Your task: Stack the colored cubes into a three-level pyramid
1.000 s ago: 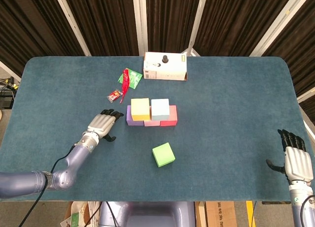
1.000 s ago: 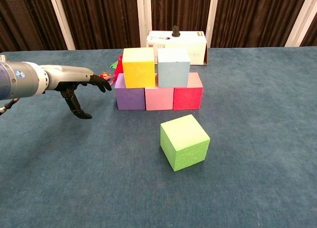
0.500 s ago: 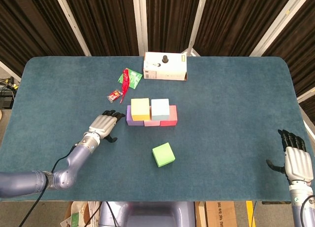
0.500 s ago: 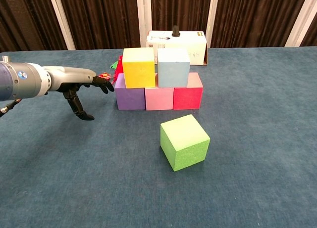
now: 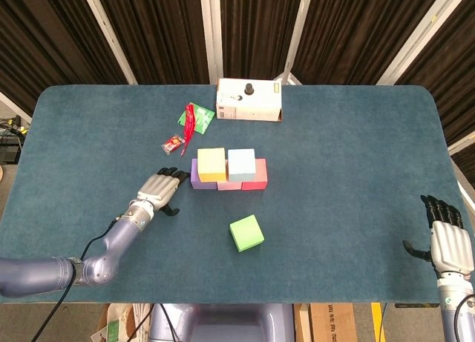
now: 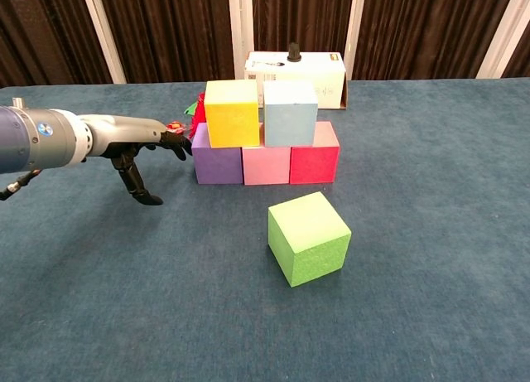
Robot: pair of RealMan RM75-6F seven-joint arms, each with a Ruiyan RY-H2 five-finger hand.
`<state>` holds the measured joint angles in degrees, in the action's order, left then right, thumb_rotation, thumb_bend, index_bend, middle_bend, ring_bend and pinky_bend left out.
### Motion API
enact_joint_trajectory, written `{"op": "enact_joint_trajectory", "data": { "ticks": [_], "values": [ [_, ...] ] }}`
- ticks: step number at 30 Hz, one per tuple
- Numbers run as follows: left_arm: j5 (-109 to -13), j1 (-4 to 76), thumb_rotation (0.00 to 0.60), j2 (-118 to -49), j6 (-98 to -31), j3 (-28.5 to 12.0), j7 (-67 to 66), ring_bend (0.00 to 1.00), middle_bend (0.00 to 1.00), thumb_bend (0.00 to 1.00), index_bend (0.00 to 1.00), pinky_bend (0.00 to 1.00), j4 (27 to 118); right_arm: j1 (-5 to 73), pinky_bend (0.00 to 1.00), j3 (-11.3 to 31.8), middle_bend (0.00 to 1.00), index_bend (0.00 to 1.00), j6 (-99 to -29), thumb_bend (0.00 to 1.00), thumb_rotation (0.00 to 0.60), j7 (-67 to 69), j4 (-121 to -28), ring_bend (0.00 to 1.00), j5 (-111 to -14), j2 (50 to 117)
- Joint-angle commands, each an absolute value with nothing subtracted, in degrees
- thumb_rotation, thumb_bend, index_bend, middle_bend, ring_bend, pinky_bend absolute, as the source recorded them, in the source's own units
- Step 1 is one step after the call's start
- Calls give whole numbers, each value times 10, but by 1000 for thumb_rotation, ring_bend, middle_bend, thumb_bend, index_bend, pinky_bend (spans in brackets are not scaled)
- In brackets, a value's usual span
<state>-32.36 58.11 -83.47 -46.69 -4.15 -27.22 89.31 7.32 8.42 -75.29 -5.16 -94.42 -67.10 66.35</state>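
Note:
A bottom row of purple [image 6: 216, 164], pink [image 6: 266, 165] and red [image 6: 315, 160] cubes stands mid-table. On it sit a yellow cube [image 6: 232, 113] and a light blue cube [image 6: 290, 113]; from the head view they are the yellow cube [image 5: 211, 164] and light blue cube [image 5: 241, 164]. A green cube [image 5: 246, 232] lies loose in front, also the green cube [image 6: 308, 238]. My left hand [image 5: 159, 190] hovers flat, fingers spread and empty, just left of the purple cube; it is the left hand [image 6: 141, 142] in the chest view. My right hand [image 5: 448, 242] is open at the table's near right corner.
A white box [image 5: 249, 100] with a black knob stands at the back. Red and green wrappers [image 5: 194, 118] and a small red packet [image 5: 173, 143] lie left of it. The blue cloth table [image 5: 349, 171] spreads wide to the right.
My left hand has slid slightly toward the front and right, closer to the purple cube. The cubes and right hand have not moved.

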Motion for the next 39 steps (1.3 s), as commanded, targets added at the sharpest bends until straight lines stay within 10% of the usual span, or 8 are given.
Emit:
{"op": "enact_joint_trajectory", "data": {
  "ticks": [1, 39],
  "values": [
    [-323, 582, 600, -836, -468, -43, -273, 0, 82, 356, 107, 0, 893, 73, 0, 84, 82, 74, -753, 242, 600, -52, -944, 0, -671, 663],
    [-294, 577, 600, -787, -499, -39, -283, 0, 81, 354, 184, 0, 931, 73, 0, 84, 82, 74, -754, 242, 600, -56, -948, 0, -669, 663]
  ]
}}
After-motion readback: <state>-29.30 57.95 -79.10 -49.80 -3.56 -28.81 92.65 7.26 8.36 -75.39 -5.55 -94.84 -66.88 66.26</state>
